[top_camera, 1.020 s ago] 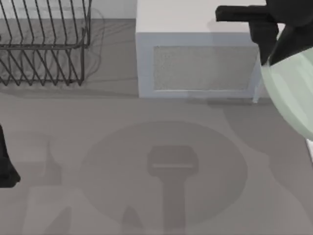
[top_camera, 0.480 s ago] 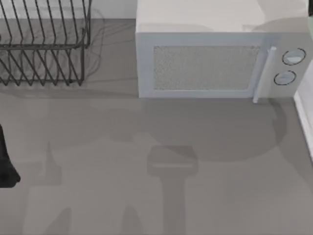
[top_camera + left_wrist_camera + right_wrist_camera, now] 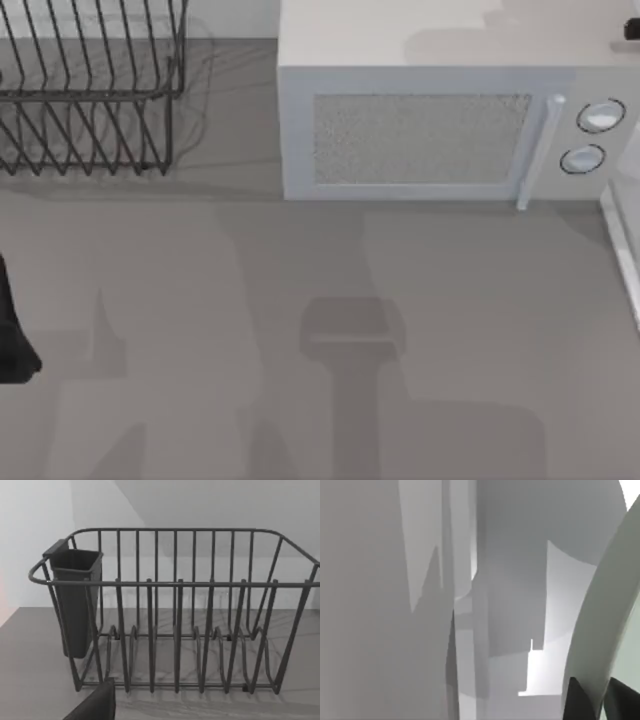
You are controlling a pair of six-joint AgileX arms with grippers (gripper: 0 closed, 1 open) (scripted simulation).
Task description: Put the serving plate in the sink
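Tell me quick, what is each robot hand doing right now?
Left gripper: parked at the table's left edge; cannot be told.
Right gripper: closed on the serving plate's rim.

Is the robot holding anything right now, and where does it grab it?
Yes: the right gripper pinches the pale mint-green round serving plate by its rim, one finger on each side. The left arm is parked at the table's left edge.

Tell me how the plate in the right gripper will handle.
The serving plate looks smooth and glossy, so it may slip in the right gripper, pinched only at its thin rim. Its curve holds rigid: probably stiff, possibly breakable.
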